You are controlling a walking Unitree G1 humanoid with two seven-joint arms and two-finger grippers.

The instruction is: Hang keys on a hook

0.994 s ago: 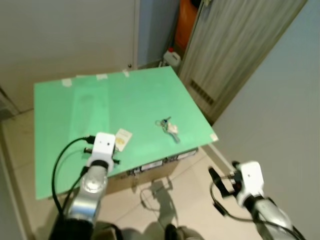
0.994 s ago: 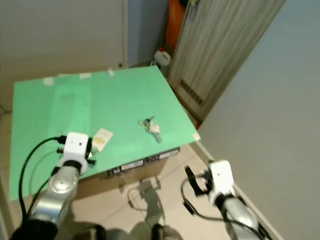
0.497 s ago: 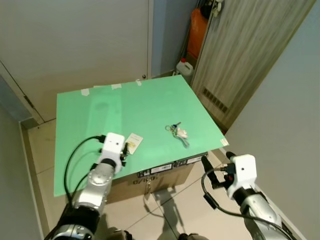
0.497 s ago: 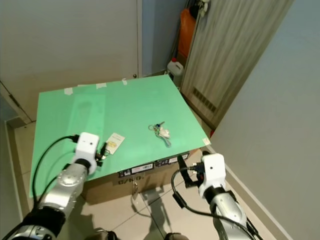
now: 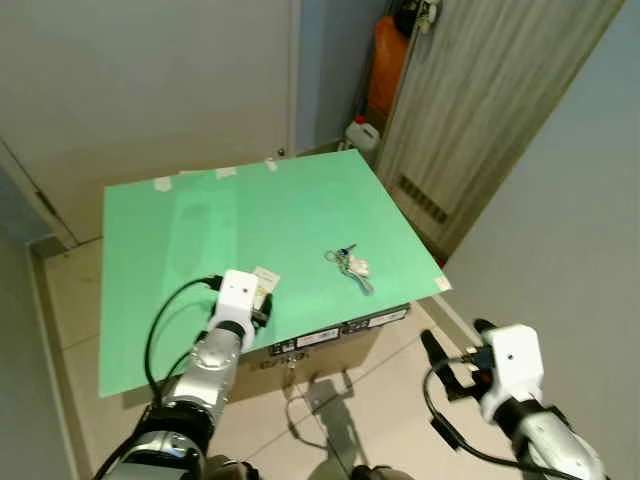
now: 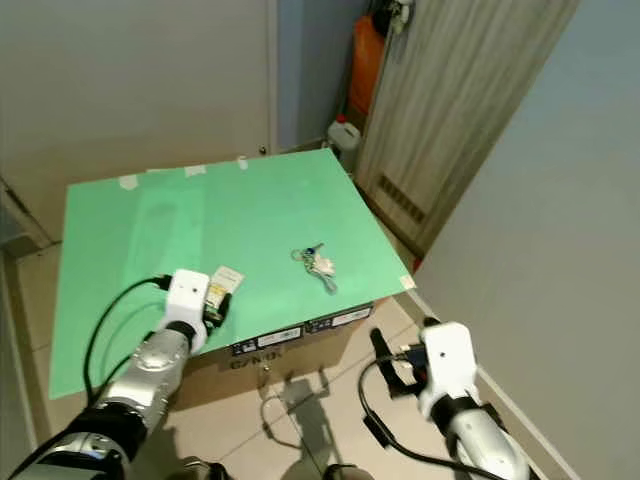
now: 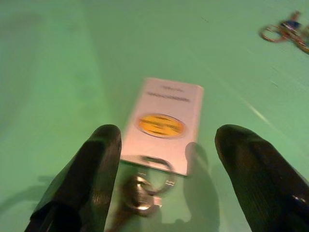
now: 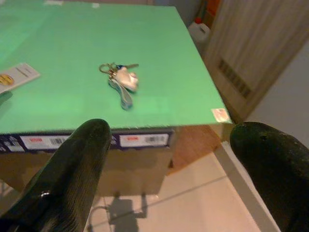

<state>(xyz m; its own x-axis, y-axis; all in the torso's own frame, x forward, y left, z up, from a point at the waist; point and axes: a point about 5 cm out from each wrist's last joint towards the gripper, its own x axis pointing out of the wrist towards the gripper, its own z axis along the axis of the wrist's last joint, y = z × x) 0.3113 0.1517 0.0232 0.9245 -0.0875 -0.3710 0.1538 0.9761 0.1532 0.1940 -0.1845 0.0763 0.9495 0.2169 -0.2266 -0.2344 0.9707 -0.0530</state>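
Note:
A bunch of keys [image 5: 347, 265] with a white fob lies on the green board [image 5: 190, 215], right of its middle. The keys [image 8: 120, 79] also show in the right wrist view. A white card [image 7: 164, 121] with a yellow label lies nearer the board's left front, and a small metal hook [image 7: 140, 195] sits at its near end. My left gripper [image 7: 169, 133] is open just above the board, its fingers either side of the card's near end. My right gripper [image 5: 440, 355] is open, above board height over the floor in front of the board's right corner.
The green board rests on a cardboard box [image 5: 330, 335] on a tiled floor. A wooden door [image 5: 480, 110] stands to the right. An orange cylinder [image 5: 385, 70] and a white jug [image 5: 362, 132] stand behind the board. A pale wall [image 5: 570, 230] runs close on the right.
The camera has shifted. My left gripper has moved a little to the right, closer to the card. My right gripper has risen a little and moved farther from the box's front.

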